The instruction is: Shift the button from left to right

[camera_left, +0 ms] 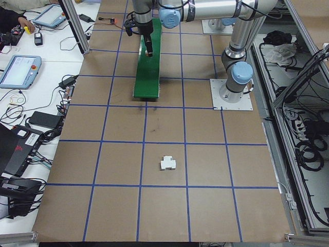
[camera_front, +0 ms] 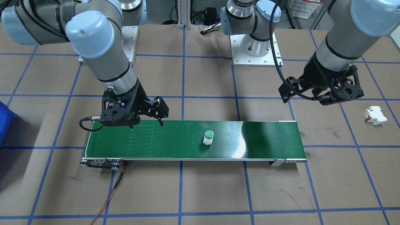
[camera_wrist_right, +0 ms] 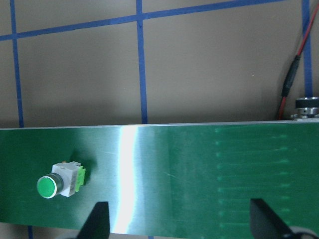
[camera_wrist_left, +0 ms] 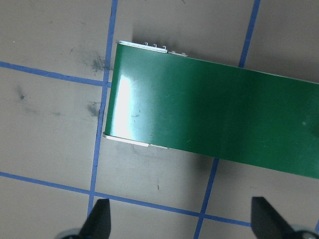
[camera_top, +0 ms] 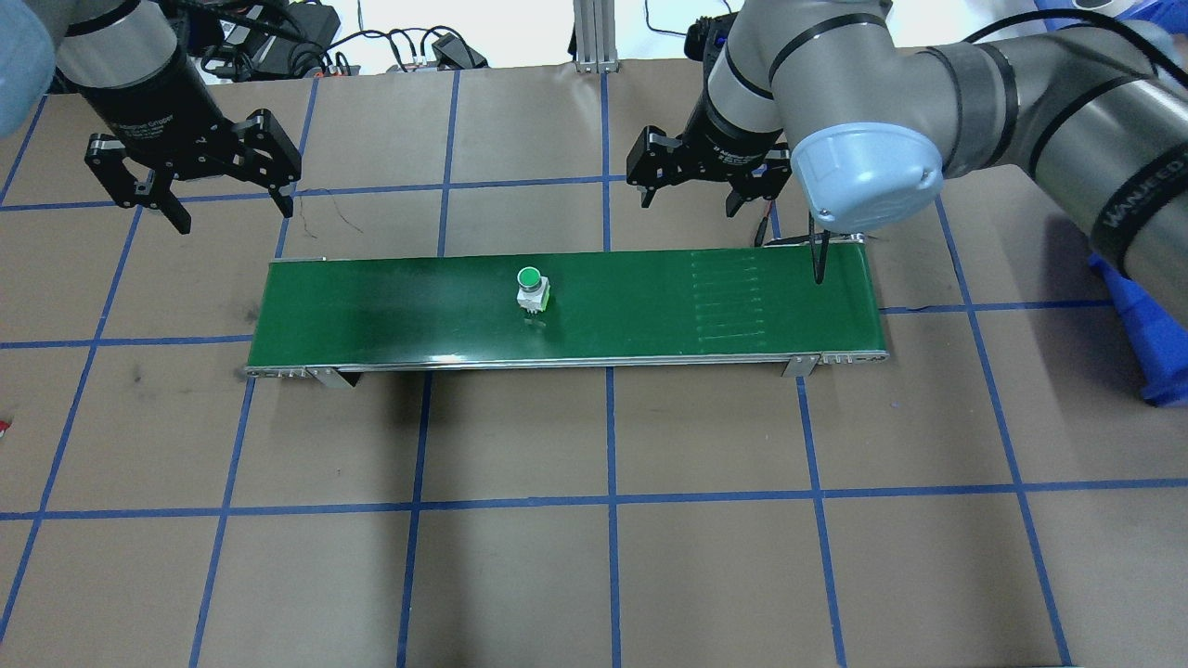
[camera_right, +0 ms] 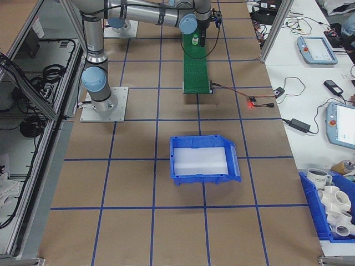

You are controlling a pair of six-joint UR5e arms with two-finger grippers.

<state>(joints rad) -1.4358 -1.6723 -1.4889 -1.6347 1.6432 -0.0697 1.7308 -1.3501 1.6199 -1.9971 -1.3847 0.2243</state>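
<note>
Since the button (camera_top: 530, 286) stands upright near the middle of the green conveyor belt (camera_top: 418, 306), untouched, I judge I should wait, then centre my right gripper (camera_top: 698, 176) over its cap before lowering. That gripper hovers released above the belt. My left gripper (camera_top: 190, 181) hangs spread, empty, above the belt's left end.

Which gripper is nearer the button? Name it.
The right gripper, open above the conveyor, is nearer the button; the left gripper hangs above the belt's end.
</note>
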